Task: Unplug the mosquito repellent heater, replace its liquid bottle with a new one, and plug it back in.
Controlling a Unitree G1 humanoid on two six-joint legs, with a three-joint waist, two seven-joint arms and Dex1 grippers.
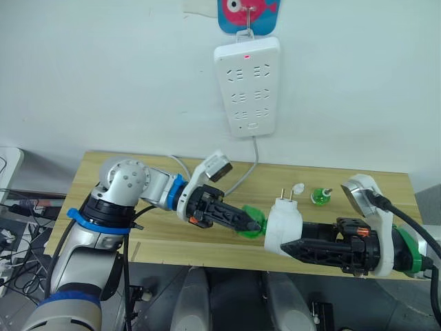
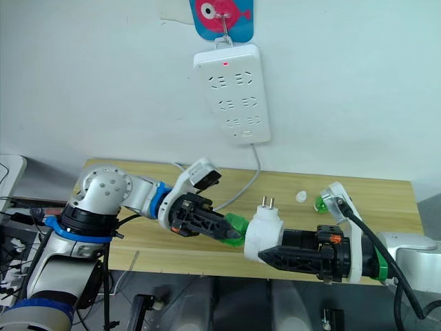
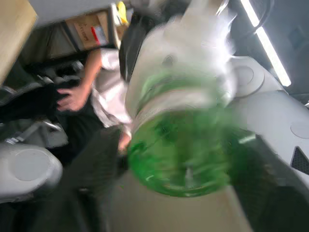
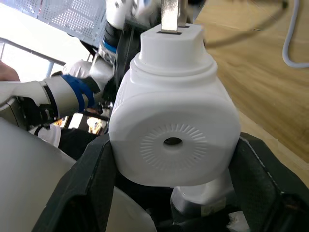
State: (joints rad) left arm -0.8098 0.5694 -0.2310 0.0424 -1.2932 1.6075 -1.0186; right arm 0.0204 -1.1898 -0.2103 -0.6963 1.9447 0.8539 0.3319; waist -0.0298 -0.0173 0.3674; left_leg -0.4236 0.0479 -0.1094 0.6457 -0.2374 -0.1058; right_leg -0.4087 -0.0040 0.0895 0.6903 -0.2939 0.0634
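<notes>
At lower centre, the right gripper [image 1: 288,247] clamps the unplugged heater [image 1: 282,222], prongs up; the left gripper [image 1: 256,224] pinches a green bottle [image 1: 249,228], apparently at its base. Misalignment could cross-thread or drop it.

Even, bright indoor light falls on the white wall [image 1: 103,83] and the table [image 1: 207,241], with soft shadows. The left wrist view is heavily blurred around a green bottle [image 3: 186,150], with ceiling strip lights [image 3: 265,43] glaring. The right wrist view is sharp.
</notes>
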